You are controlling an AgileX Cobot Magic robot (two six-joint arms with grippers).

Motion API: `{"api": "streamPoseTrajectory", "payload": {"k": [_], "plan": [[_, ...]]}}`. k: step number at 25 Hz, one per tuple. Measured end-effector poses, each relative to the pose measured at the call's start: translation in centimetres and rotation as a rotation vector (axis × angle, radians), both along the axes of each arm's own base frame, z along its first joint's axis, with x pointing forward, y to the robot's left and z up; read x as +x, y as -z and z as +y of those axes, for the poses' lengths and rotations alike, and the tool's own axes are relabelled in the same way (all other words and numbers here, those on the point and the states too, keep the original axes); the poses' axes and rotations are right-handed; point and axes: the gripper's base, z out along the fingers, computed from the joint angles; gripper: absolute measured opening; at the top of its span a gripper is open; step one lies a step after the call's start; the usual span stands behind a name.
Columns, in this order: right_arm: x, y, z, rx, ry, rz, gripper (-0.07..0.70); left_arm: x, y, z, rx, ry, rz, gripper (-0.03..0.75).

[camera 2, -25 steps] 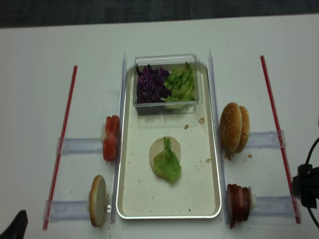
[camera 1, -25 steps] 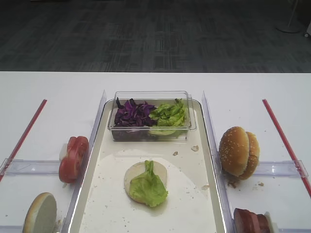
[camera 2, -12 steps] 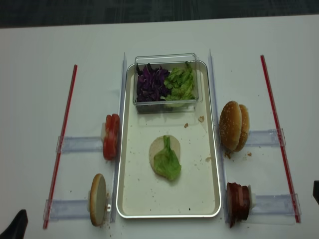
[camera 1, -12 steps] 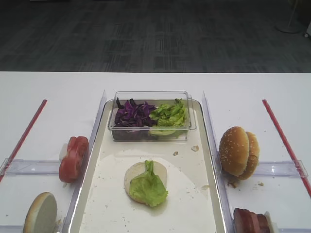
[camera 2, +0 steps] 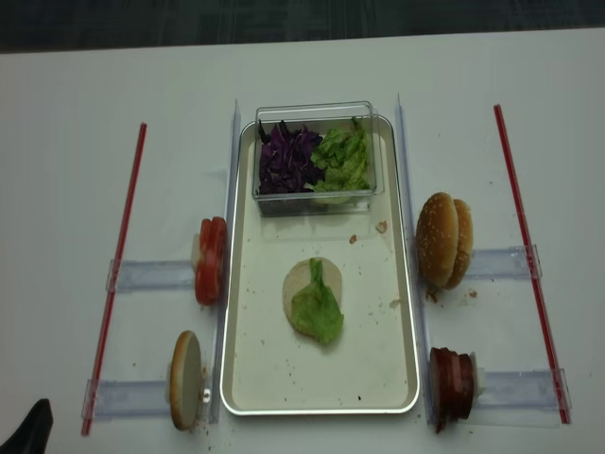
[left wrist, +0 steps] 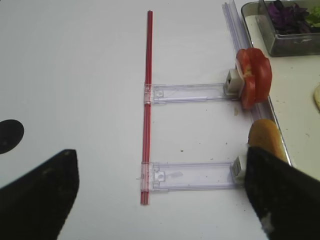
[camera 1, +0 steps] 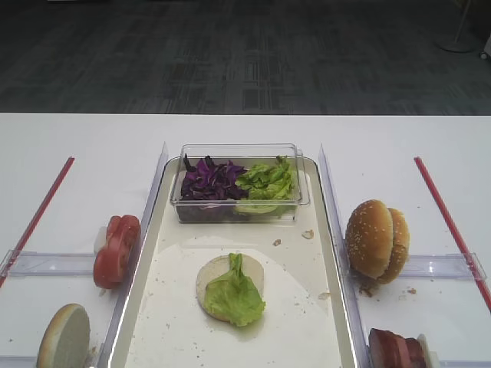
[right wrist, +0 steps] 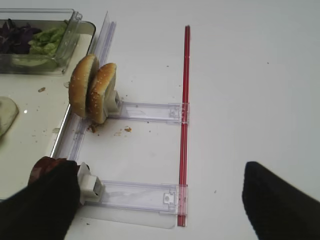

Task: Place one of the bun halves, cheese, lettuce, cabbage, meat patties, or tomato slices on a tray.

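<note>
Lettuce leaf (camera 2: 318, 307) lies on a flat bun half (camera 2: 302, 284) mid-tray (camera 2: 248, 378), same spot as a second ago. Clear tub (camera 2: 317, 112) at the far end holds purple cabbage (camera 2: 286, 161) and more lettuce. Tomato slices (camera 2: 210, 260) and a pale bun half (camera 2: 184, 392) stand left of the tray; sesame buns (camera 2: 442, 239) and meat patties (camera 2: 452, 383) right. Right gripper (right wrist: 160, 200), at the surface's right edge a second ago, is gone from the overhead view; its jaws stand wide, empty. Left gripper (left wrist: 160, 190) also wide, empty
</note>
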Motion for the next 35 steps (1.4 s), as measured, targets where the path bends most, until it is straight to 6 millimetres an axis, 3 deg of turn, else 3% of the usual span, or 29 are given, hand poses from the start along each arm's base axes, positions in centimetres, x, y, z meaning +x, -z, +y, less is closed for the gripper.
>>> {"api": "streamPoseTrajectory", "payload": {"k": [35], "plan": [[-0.25,0.26,-0.03,0.008,0.007,-0.019,0.670,0.00,0.00,0.00,0.000,0.000,0.000,0.617]]}}
